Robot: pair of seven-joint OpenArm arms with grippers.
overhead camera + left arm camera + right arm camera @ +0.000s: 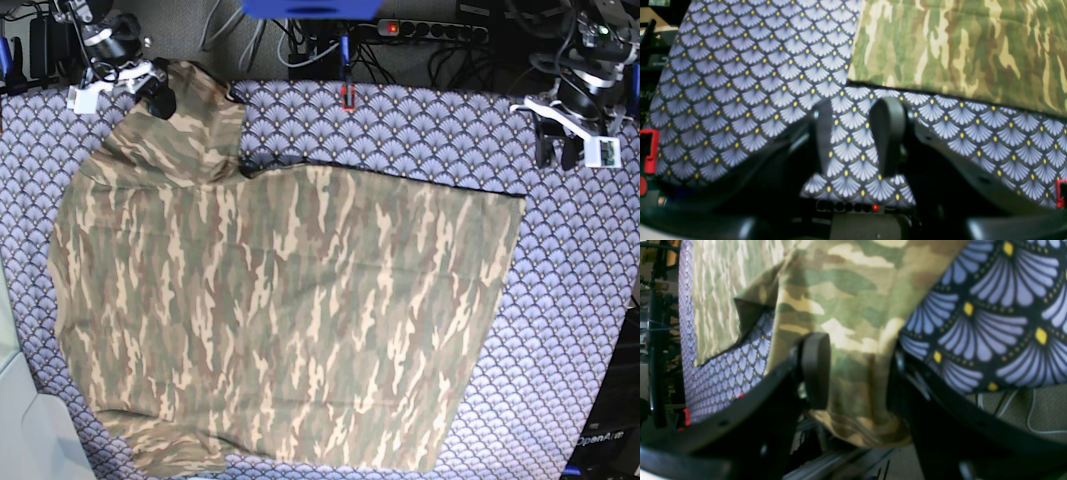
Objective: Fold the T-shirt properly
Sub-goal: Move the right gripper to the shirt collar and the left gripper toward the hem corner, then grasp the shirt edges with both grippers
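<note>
t-shirt (290, 310): the camouflage shirt is lying spread flat across most of the purple scallop cloth (560, 330), filling the base view from about 9 o'clock through the centre to 4 o'clock; one sleeve is reaching up toward 11 o'clock.
sleeve (185, 120): it is running up to the far edge of the table, its end sitting between the right gripper's fingers; in the right wrist view the hem is hanging down past the table edge.
right gripper (857, 373): at 11 o'clock in the base view; its two black fingers are standing on either side of the sleeve fabric, and whether the fingers are actually pressing on it i cannot tell.
left gripper (857, 136): at 1 o'clock in the base view, well apart from the shirt's nearest corner; its fingers are spread with only the patterned cloth showing between them, pinching nothing.
shirt edge (957, 96): in the left wrist view it is lying beyond the fingertips, not touching them.
power strip (430, 28): lying beyond the table at 12 o'clock, a red light glowing on it.
</note>
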